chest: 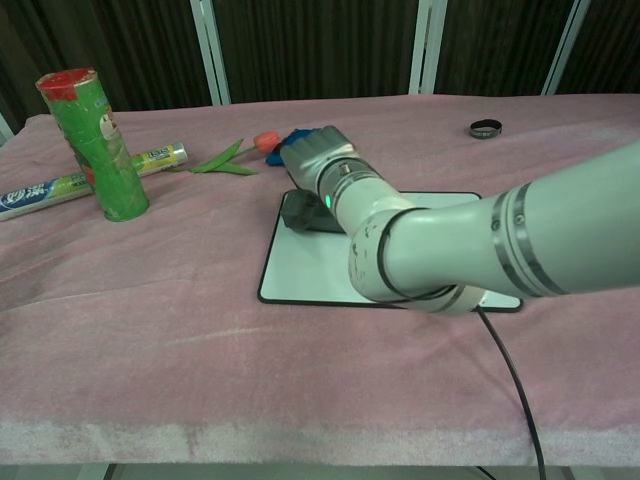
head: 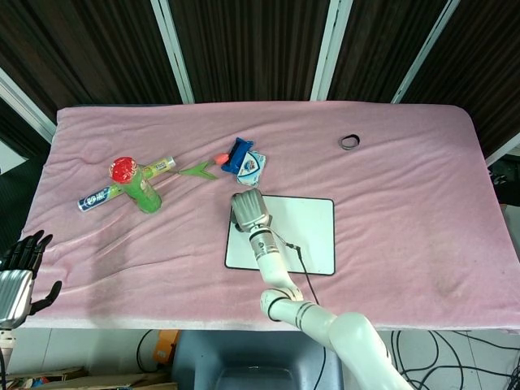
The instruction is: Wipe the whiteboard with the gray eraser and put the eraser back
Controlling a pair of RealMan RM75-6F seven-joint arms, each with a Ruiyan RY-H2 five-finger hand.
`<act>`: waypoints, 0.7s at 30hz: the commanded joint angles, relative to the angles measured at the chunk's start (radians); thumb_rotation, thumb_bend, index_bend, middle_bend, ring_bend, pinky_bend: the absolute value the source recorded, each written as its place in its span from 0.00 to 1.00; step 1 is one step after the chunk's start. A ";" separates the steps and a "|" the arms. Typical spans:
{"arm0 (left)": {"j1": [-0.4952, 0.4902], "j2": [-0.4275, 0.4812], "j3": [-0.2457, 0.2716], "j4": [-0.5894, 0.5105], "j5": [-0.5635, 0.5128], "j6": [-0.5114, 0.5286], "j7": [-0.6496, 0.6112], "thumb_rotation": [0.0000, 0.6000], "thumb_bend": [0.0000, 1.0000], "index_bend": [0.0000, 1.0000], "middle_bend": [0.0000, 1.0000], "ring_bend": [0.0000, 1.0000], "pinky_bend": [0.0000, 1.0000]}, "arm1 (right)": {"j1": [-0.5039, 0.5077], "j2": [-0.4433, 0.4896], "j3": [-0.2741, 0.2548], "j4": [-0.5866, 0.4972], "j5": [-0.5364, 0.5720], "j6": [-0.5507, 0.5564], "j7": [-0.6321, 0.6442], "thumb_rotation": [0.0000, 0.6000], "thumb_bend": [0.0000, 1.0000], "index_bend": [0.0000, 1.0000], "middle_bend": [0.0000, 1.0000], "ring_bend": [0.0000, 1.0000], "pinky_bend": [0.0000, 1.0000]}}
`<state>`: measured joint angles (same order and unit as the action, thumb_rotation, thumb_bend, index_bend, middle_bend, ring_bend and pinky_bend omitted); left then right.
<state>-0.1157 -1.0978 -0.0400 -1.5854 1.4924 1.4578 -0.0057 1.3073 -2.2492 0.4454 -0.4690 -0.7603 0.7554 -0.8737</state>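
Observation:
The whiteboard (head: 313, 236) (chest: 300, 268) lies flat on the pink cloth in the middle of the table. My right hand (head: 248, 210) (chest: 318, 160) is over its far left corner, fingers curled down. It presses a dark gray eraser (chest: 300, 213) onto the board's edge; in the head view the hand hides the eraser. My left hand (head: 20, 262) hangs off the table's near left corner with its fingers apart and nothing in it. The chest view does not show it.
A green can (head: 136, 187) (chest: 97, 140) stands at the left beside a lying tube (head: 97, 197). A tulip (head: 205, 167) and a blue packet (head: 242, 158) lie just beyond the board. A black ring (head: 349, 141) (chest: 485, 128) sits far right. A cable (head: 302, 262) crosses the board.

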 commanded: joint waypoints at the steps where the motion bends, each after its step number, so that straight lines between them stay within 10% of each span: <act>1: 0.000 0.000 0.001 0.000 0.001 -0.001 0.000 1.00 0.36 0.00 0.00 0.00 0.09 | 0.000 0.006 0.026 0.030 0.028 -0.007 -0.039 1.00 0.42 1.00 0.76 0.73 0.78; 21: -0.006 -0.001 -0.004 0.002 -0.014 -0.016 0.004 1.00 0.36 0.00 0.00 0.00 0.09 | 0.011 -0.005 0.012 -0.029 -0.053 -0.044 0.036 1.00 0.42 1.00 0.76 0.73 0.78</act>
<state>-0.1221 -1.0990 -0.0442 -1.5835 1.4786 1.4423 -0.0024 1.3173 -2.2497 0.4629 -0.4931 -0.8069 0.7136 -0.8435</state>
